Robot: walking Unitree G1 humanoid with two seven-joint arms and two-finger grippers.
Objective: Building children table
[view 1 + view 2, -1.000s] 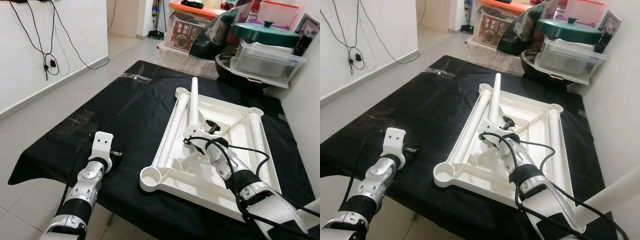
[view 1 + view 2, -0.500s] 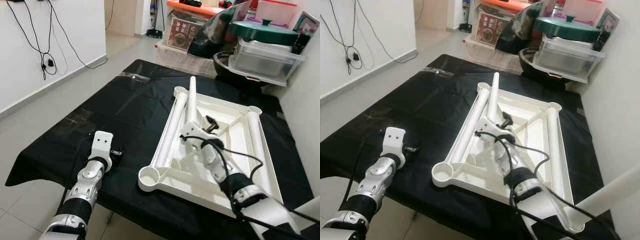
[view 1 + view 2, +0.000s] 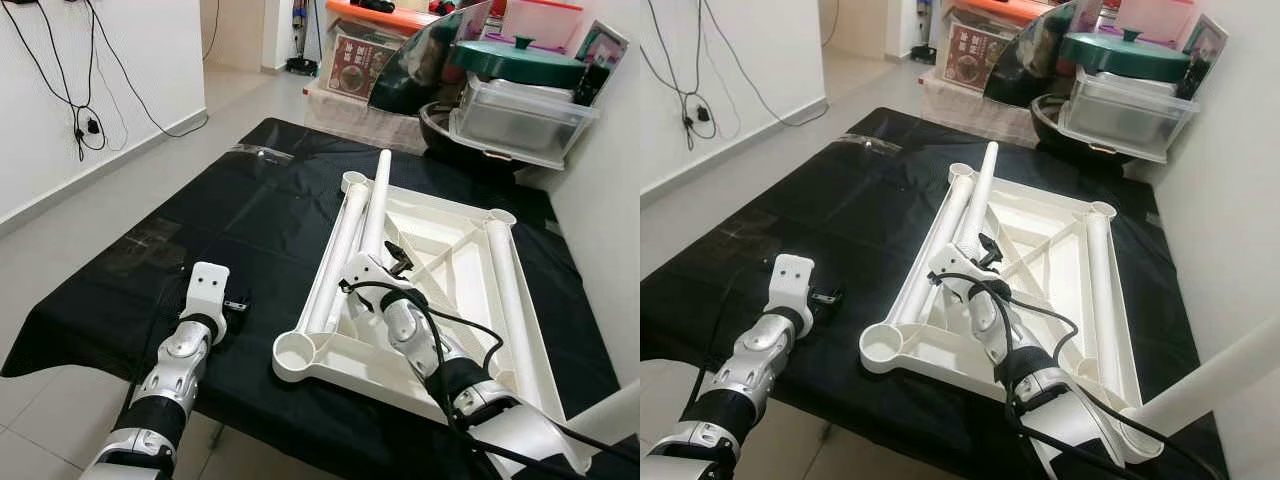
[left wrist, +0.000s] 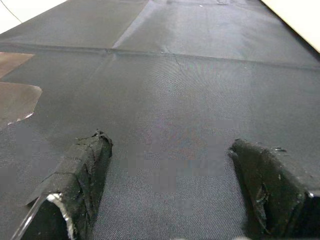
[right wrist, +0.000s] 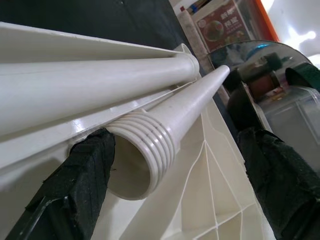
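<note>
- Head views: your white tabletop (image 3: 455, 300) lies upside down on the black cloth (image 3: 250, 215), right of centre, ribs showing. You've got four white legs: one (image 3: 335, 262) along its left edge, one (image 3: 505, 290) along the right edge, one standing in the near-right corner socket, and a loose leg (image 3: 376, 200) leaning over the far-left corner socket. The right gripper (image 3: 392, 262) sits at that loose leg's near end. The left gripper (image 3: 232, 305) rests on the cloth, well left of the tabletop. Storage boxes (image 3: 520, 110) and a green lid (image 3: 522, 62) crowd the far right.
- Left wrist view: fingers (image 4: 82, 175) spread wide, nothing between them, just cloth.
- Right wrist view: fingers (image 5: 85, 175) open wide, straddling the loose leg's threaded end (image 5: 145, 150) without clamping.
</note>
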